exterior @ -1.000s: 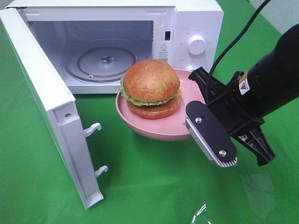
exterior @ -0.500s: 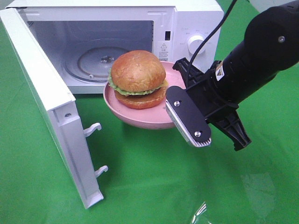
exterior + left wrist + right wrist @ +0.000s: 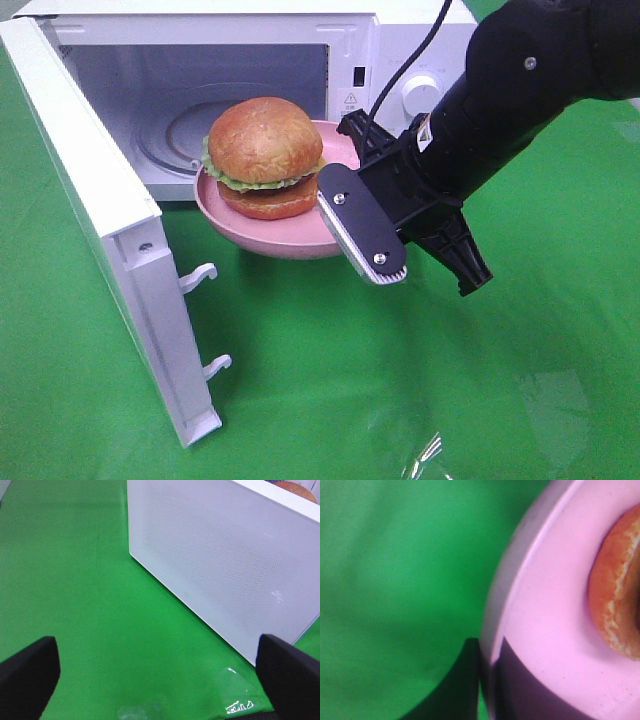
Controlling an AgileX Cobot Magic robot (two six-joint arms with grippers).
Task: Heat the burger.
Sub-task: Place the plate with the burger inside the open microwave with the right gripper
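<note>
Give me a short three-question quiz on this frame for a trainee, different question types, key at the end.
1. True or false: the burger lies on top of the microwave.
2. The right end effector is shut on: A the burger, B the pink plate at its rim, C the dial.
3. Fill in: the microwave's door stands ___.
Key: 1 false; 2 B; 3 open.

Open white microwave (image 3: 200, 28) stands on a green-covered bench (image 3: 330, 380).
Its door (image 3: 90, 210) swings toward the frame's lower left; a glass turntable (image 3: 172, 137) lies inside, a dial (image 3: 421, 92) upper right, a pink plate (image 3: 250, 240) before the opening.
</note>
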